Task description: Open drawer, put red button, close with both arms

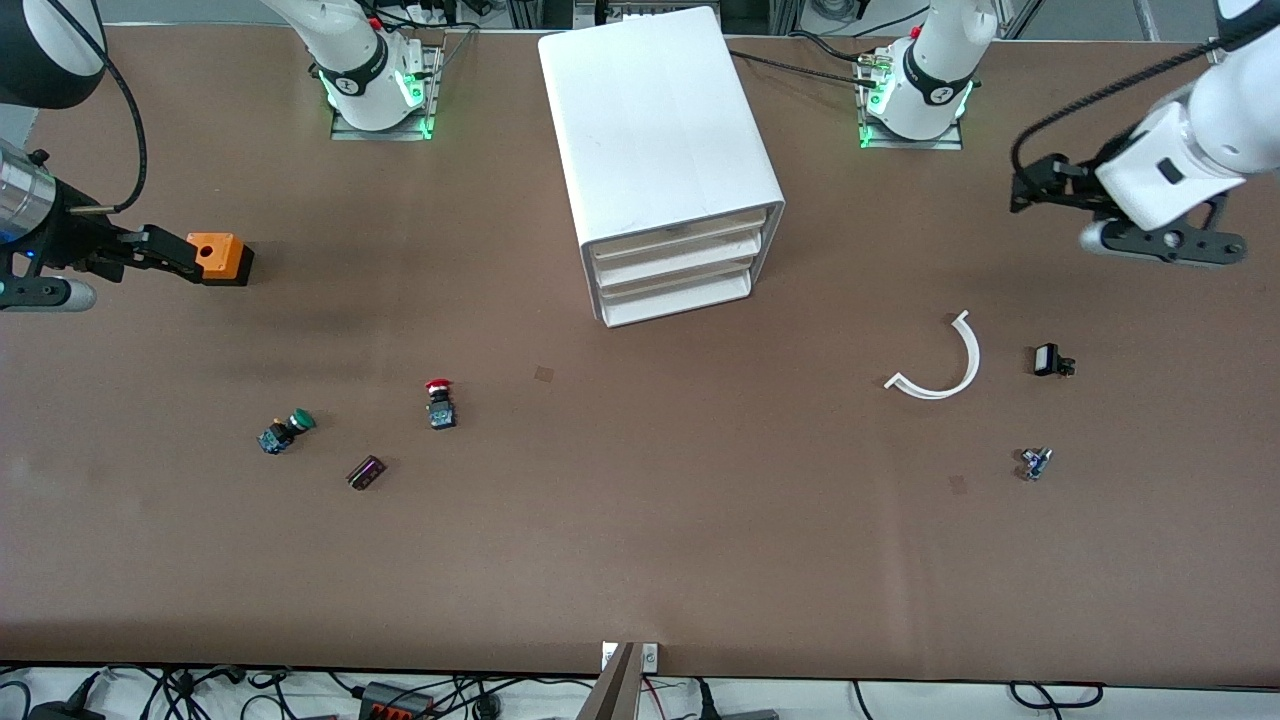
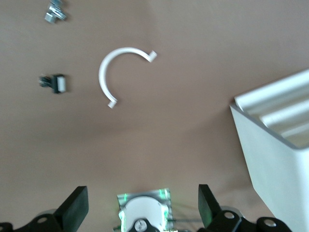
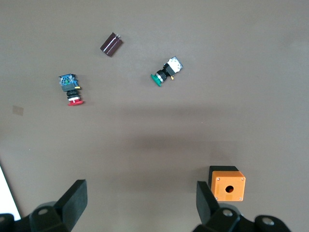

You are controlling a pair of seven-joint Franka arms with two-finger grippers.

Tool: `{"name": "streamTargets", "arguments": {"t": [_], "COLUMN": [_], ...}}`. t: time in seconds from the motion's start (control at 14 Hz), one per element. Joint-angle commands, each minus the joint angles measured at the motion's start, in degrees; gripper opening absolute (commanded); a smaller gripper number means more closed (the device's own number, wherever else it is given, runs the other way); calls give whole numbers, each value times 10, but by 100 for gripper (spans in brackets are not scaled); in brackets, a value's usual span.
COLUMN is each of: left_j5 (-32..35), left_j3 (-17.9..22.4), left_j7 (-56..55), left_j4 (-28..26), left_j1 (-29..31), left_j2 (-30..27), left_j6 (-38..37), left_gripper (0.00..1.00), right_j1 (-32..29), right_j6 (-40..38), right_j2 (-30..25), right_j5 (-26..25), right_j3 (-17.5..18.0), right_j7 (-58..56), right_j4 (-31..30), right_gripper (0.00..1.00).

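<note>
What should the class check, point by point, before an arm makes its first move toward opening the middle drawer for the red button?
1. Middle drawer of the cabinet closed, front unobstructed: ok.
2. Left gripper open, holding nothing, over bare table at its own end: ok.
3. Right gripper open, holding nothing, beside the orange cube: ok.
4. Red button lying free on the table, apart from the green button: ok.
5. White curved strip clear of the drawer's front: ok.
6. Drawer's inside free for the button: cannot tell.
</note>
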Motion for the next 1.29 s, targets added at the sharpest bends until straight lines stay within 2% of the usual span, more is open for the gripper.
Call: {"name": "streamTargets", "arguments": {"t": [0.0,0.21,0.36,0.57,0.93,1.07,1.21], "left_j5": [-45,-113,-178,-266,-363,-432,-445], "left_j3": [-10,-13,-13,-13,-25,-41,-67], "left_j7": [0,4,19,53,191,273,343], "left_j4": [16,16,16,14,-11,-55,-88], "left_j1": [-2,-2,-2,5,-2,-2,-13], "left_j2": [12,51,111,187,277,296,302], "left_j6": [-51,-79,-63,-21,96,161,245], "left_gripper": [100,100,100,100,100,100,100], "right_j1": [25,46,65,80,121,135,147], "right_j6": [-5,-6,-2,52,142,183,213], "right_j2": [37,79,98,139,211,247,280], "right_j5": [-6,-1,4,46,46,46,46], "right_j3": [3,3,3,4,3,4,4], "right_j7": [-5,-4,-3,-5,-4,-3,-5], "right_j4": [35,58,59,61,61,61,61], "right_gripper": [100,100,100,100,100,100,100]}}
